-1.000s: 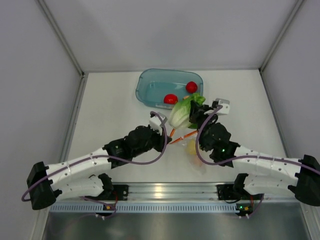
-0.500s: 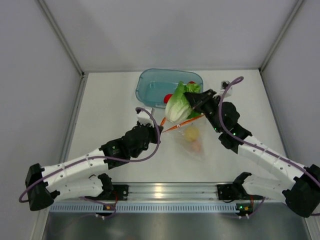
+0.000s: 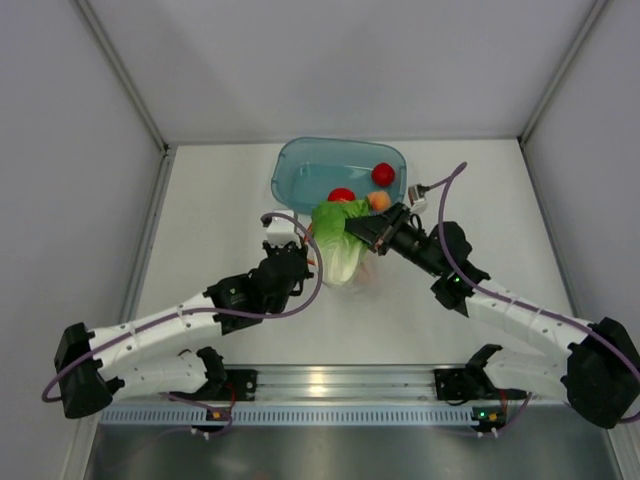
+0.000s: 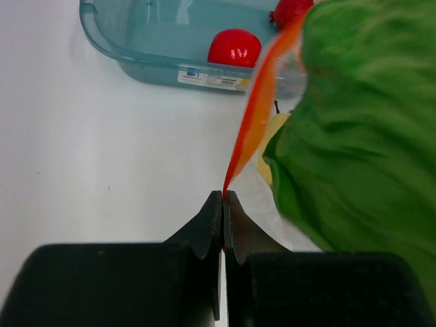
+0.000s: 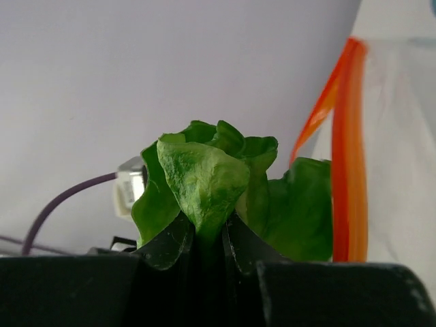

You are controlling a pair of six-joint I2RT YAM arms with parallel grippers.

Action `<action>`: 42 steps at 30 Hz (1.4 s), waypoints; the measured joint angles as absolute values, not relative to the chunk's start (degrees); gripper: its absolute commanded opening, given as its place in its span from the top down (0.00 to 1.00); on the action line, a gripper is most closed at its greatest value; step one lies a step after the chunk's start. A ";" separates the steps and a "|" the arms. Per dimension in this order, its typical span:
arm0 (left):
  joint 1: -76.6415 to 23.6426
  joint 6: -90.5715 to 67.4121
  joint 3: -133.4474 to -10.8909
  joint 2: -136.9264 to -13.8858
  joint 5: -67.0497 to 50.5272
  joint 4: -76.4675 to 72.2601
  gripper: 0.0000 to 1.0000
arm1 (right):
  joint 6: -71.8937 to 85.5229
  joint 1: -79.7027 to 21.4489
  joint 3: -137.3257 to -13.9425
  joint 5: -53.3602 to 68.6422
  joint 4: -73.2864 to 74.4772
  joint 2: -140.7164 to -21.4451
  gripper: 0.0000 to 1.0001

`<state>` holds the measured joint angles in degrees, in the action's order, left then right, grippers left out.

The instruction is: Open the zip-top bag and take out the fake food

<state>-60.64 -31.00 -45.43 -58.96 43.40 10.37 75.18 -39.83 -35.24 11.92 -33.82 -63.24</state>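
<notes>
— How is the left side held?
— The left gripper (image 4: 223, 204) is seen pressed together on the orange-red strip of the zip-top bag (image 4: 253, 129), at the bag's left edge.
— And what lies to the right of it?
— The lettuce head (image 3: 338, 242) is found just beside that strip. Its long axis runs from the pale base near the arms to the green top toward the teal bin (image 3: 320, 165). The leafy top is pinched by the right gripper (image 5: 206, 228), judged the nearer to the bin. Whether the base is clear of the bag cannot be told.
</notes>
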 measured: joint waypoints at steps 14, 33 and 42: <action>-54.43 -36.18 -43.99 -58.81 44.42 15.99 1.00 | 78.43 -33.93 -41.60 23.11 -33.98 -60.01 1.00; -51.44 -33.76 -50.04 -47.66 42.04 30.89 1.00 | 54.92 -9.89 -79.64 29.93 -15.90 -98.48 1.00; -51.44 -31.14 -56.03 -46.00 40.01 38.46 1.00 | 48.53 -16.10 -91.33 14.04 -11.97 -113.71 1.00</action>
<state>-51.44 -31.14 -56.03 -46.00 40.01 38.46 48.53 -16.10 -91.33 14.04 -11.97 -113.71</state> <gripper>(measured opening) 0.020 0.115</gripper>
